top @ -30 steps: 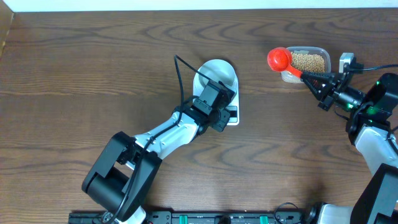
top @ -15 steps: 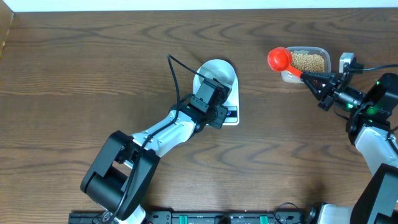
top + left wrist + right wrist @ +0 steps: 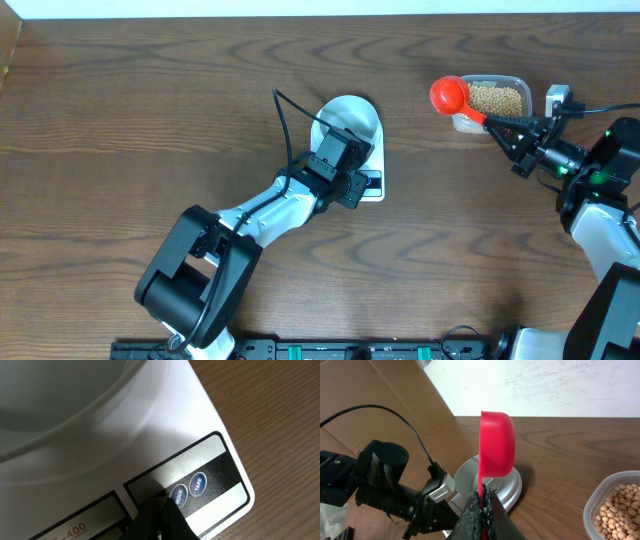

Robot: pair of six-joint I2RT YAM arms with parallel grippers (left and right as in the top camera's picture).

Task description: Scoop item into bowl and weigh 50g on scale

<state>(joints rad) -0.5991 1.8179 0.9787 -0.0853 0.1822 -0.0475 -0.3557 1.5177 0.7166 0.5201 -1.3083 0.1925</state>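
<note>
Your left end effector (image 3: pixel 160 505), pinched closed, has edged to the scale (image 3: pixel 175 420)'s MODE button (image 3: pixel 178 494); your right end effector (image 3: pixel 482 501) stays clamped on the red scoop (image 3: pixel 496 442), so scooping hasn't begun

The scale (image 3: pixel 372 182) sits near the middle of the surface (image 3: pixel 120 110), with the bowl (image 3: pixel 350 115) on its platform, toward the back. The left end effector (image 3: pixel 159 510) is over the scale's front edge, its tip at the MODE button (image 3: pixel 178 494); the TARE button (image 3: pixel 198 484) lies just beside that. Well apart, at the back right, stands the tub (image 3: pixel 520 82) with the beans (image 3: pixel 495 98) in it. The scoop (image 3: pixel 449 94) hangs at the tub's left end, its handle running into the right end effector (image 3: pixel 503 128), in front of the tub.
</note>
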